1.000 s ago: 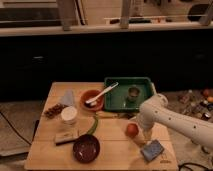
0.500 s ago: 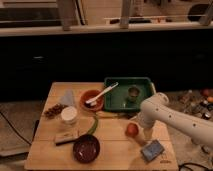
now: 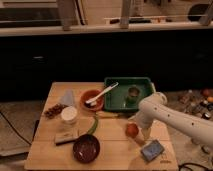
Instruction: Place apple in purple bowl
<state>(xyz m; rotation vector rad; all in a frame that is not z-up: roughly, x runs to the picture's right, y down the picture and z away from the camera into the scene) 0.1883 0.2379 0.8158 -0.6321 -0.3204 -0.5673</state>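
The apple [image 3: 131,130], small and red-orange, lies on the wooden table [image 3: 45,150] right of centre. The purple bowl [image 3: 86,148], dark and glossy, stands empty near the table's front edge, to the left of the apple and nearer the camera. My white arm comes in from the right, bends above the table and points down. Its gripper [image 3: 144,133] is just to the right of the apple, close beside it at table height.
A green tray [image 3: 116,98] holding a can [image 3: 133,93] stands at the back. An orange bowl with a white spoon [image 3: 92,99], a white cup [image 3: 69,115], a green vegetable [image 3: 93,124], a brown bar [image 3: 66,137] and a blue sponge [image 3: 152,150] lie around.
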